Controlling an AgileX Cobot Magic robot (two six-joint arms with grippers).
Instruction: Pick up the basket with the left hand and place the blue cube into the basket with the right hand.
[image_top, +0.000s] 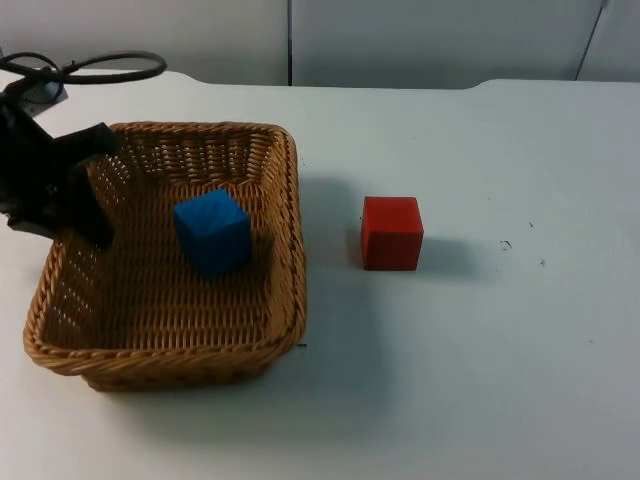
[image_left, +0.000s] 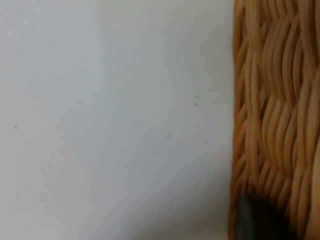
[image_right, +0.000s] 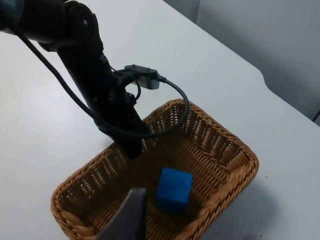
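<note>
The woven basket (image_top: 297, 240) stands at the left of the table, a shadow spreading under its near and right sides. Inside it lies the blue cube (image_top: 212, 232), loose on the floor of the basket. My left gripper (image_top: 85, 215) is opening at the basket's left rim. The left wrist view has the basket's wall (image_left: 272, 125) close up beside white table. From high above and to the side, my right gripper (image_right: 131, 220) looks down on the basket (image_right: 225, 140), the blue cube (image_right: 174, 190) and the left gripper (image_right: 132, 147) at the rim.
A red cube (image_top: 391, 232) sits on the table to the right of the basket, a short gap away. The grey partition wall (image_top: 420, 40) closes the far side. White table stretches to the right and front.
</note>
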